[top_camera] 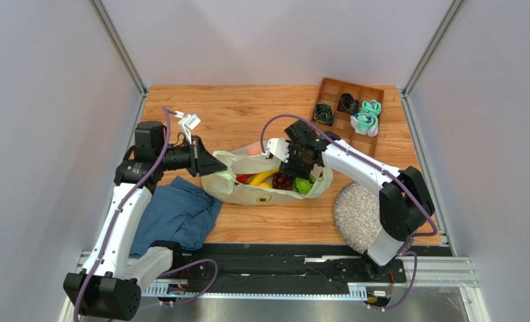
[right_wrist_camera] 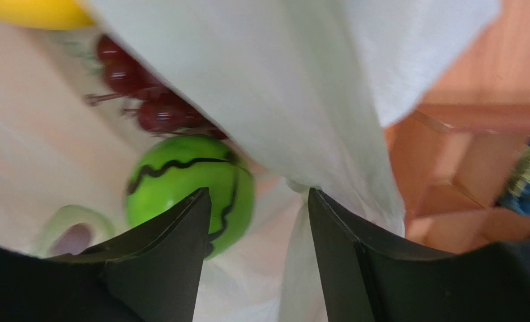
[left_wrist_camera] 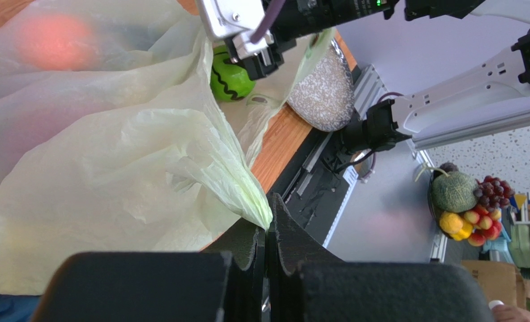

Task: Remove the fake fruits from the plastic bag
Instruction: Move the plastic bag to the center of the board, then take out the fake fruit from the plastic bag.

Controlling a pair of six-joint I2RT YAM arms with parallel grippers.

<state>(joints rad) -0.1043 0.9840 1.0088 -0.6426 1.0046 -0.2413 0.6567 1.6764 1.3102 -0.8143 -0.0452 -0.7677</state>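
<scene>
One plastic bag (top_camera: 247, 194), one green fruit (top_camera: 303, 186), one grape bunch (top_camera: 282, 181), one blue cloth (top_camera: 177, 215), one tray (top_camera: 330, 90)

The top view looks down from behind both arm bases over the whole counter (top_camera: 247, 228). The left wrist view sits tight against the plastic bag (left_wrist_camera: 113, 168), facing the right arm (left_wrist_camera: 463, 94); the right wrist view peers closely between its fingers (right_wrist_camera: 173, 255) into it. All 3 share the green fruit (right_wrist_camera: 187, 181).

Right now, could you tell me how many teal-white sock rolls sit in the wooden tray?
2. One sock roll lies in the right-hand column of the wooden tray, the other just nearer the arms; none looks hidden.
</scene>
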